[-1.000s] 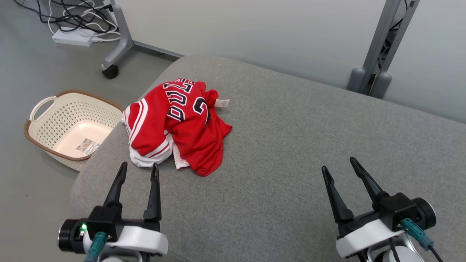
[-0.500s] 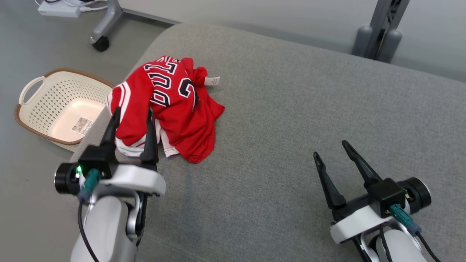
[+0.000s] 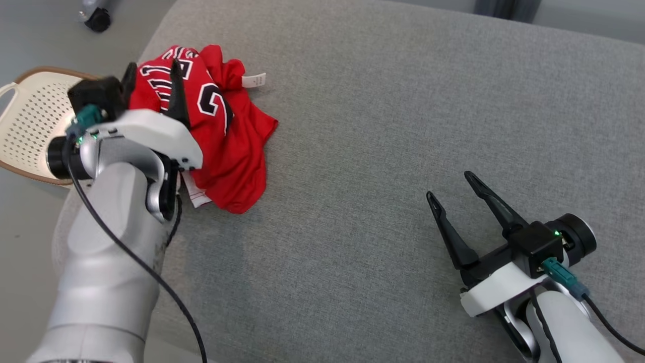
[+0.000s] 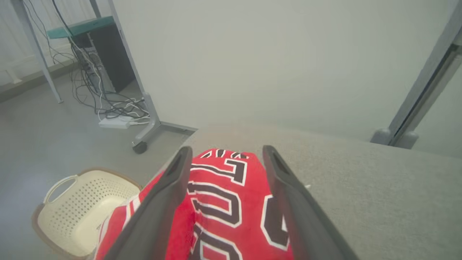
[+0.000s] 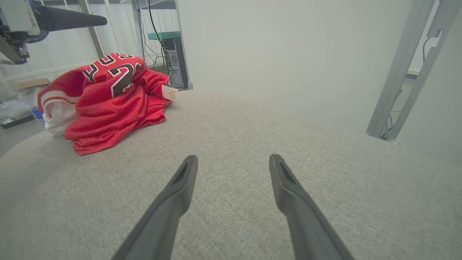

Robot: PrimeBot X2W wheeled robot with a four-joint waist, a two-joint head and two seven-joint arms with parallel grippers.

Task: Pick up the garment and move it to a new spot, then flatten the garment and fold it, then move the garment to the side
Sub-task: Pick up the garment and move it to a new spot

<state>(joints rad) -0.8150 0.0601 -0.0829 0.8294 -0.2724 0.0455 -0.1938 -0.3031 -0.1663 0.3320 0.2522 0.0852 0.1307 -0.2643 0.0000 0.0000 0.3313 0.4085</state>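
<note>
The garment (image 3: 229,136) is a crumpled red jersey with black-and-white lettering and a white tag, heaped near the far left corner of the grey cushion (image 3: 378,126). My left gripper (image 3: 153,70) hangs open just over the heap, and the lettering shows between its fingers in the left wrist view, where the garment (image 4: 223,202) lies under the gripper (image 4: 227,150). In the right wrist view one left finger (image 5: 72,20) is above the garment (image 5: 108,101), apart from it. My right gripper (image 3: 448,184) stands open and empty over bare cushion at the lower right, with the gripper (image 5: 233,157) pointing across the cushion.
A cream perforated basket (image 3: 25,116) with a brown rim sits on the floor left of the cushion, also the basket (image 4: 83,202). A wheeled stand foot (image 4: 140,146), cables and a power strip (image 4: 113,122) lie beyond. A grey post (image 5: 400,72) stands at the far right.
My left arm has reached forward, from in front of the garment to over it. The head camera has tipped downward. The right gripper has come down a little.
</note>
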